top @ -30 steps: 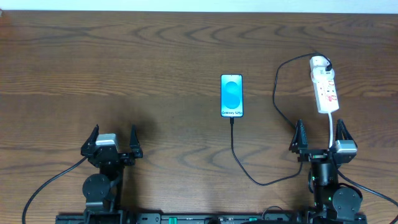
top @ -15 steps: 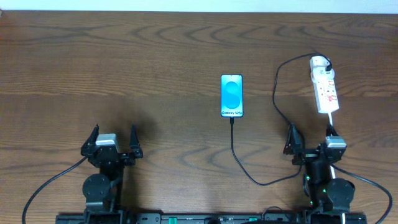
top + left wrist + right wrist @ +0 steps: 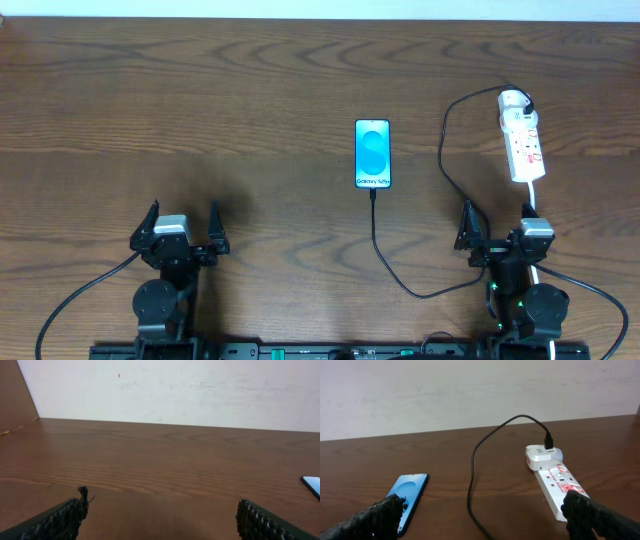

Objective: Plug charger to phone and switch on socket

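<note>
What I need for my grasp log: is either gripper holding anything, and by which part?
Nothing is held. The left gripper and the right gripper both stand open, gripping nothing.

Dark brown wood-grain tabletop (image 3: pixel 250 80) is filling the overhead view, grain running left to right. Pale wall (image 3: pixel 200 390) is rising behind its far edge, carrying 1 small red speck (image 3: pixel 119 375). Brown panel (image 3: pixel 12 395) is meeting the wall at far left.
</note>
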